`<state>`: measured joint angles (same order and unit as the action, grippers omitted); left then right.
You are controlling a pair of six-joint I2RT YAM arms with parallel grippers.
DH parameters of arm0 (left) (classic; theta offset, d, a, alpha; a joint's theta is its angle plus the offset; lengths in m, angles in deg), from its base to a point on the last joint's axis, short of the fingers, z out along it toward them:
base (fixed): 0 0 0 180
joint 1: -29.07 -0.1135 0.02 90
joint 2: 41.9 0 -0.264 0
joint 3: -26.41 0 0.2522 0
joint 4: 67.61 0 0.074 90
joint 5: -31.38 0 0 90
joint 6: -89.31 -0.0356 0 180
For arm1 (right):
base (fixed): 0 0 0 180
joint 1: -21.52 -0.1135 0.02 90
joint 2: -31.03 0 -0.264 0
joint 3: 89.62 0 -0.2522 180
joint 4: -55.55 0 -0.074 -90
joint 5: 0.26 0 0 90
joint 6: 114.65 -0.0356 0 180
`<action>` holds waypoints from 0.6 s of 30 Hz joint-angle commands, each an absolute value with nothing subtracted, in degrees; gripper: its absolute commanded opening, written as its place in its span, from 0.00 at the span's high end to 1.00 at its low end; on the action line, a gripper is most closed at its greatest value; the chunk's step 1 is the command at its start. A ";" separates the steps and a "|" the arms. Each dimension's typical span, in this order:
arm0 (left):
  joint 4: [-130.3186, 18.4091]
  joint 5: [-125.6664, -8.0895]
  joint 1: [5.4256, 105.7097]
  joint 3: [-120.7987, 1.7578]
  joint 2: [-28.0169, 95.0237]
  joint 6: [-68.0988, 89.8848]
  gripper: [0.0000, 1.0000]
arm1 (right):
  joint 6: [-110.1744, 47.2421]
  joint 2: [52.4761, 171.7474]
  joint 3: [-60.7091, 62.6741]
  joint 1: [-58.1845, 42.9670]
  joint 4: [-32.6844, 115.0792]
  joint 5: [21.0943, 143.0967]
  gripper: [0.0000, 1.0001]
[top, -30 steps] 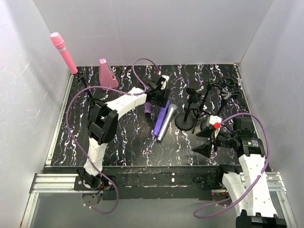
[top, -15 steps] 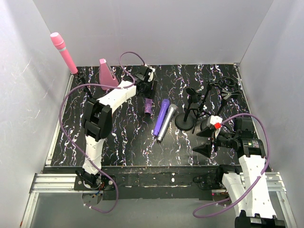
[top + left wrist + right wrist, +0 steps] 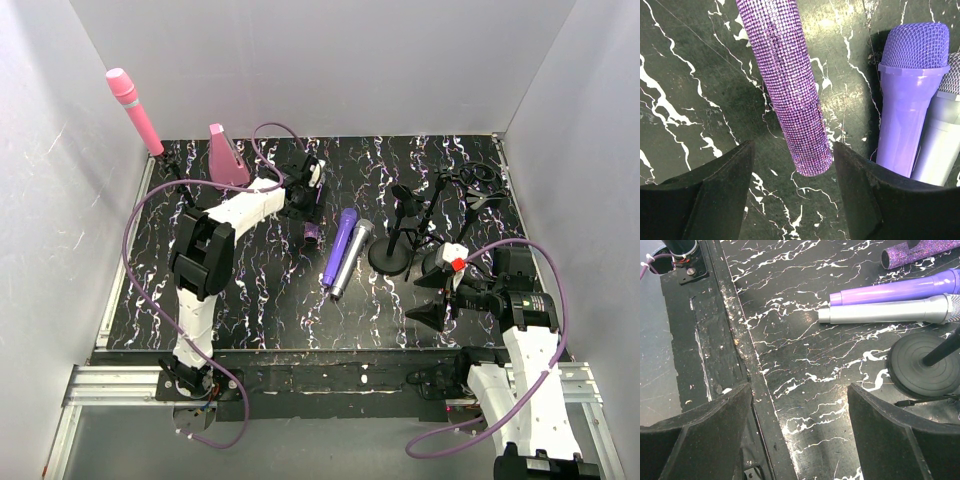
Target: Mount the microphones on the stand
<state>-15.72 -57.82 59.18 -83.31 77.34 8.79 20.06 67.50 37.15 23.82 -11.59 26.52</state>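
Above the glittery purple microphone (image 3: 790, 85), left gripper (image 3: 792, 147), jaws apart, empty.

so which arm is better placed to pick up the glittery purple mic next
Left. The left end effector, open, hangs over the glittery purple microphone, whose handle lies between its jaws with gaps either side. The right end effector, also open, sits by the stand base, farther off.
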 commanded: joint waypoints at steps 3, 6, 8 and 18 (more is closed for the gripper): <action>-17.99 -58.62 59.13 -81.40 70.95 8.10 0.36 | 19.56 67.42 37.77 24.33 -10.15 24.87 0.16; -18.34 -60.37 59.13 -80.61 70.60 8.10 0.35 | 19.56 67.42 37.77 24.42 -10.15 24.87 0.16; -18.43 -60.46 59.04 -80.34 70.42 8.10 0.35 | 19.56 67.42 37.77 24.42 -10.15 24.79 0.15; -18.96 -61.16 59.04 -79.64 69.98 8.02 0.34 | 19.65 67.42 37.86 24.68 -10.15 24.70 0.15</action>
<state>-17.49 -60.11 59.18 -79.80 74.58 8.70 20.06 67.50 37.18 24.20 -11.59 26.32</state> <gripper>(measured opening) 0.654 0.843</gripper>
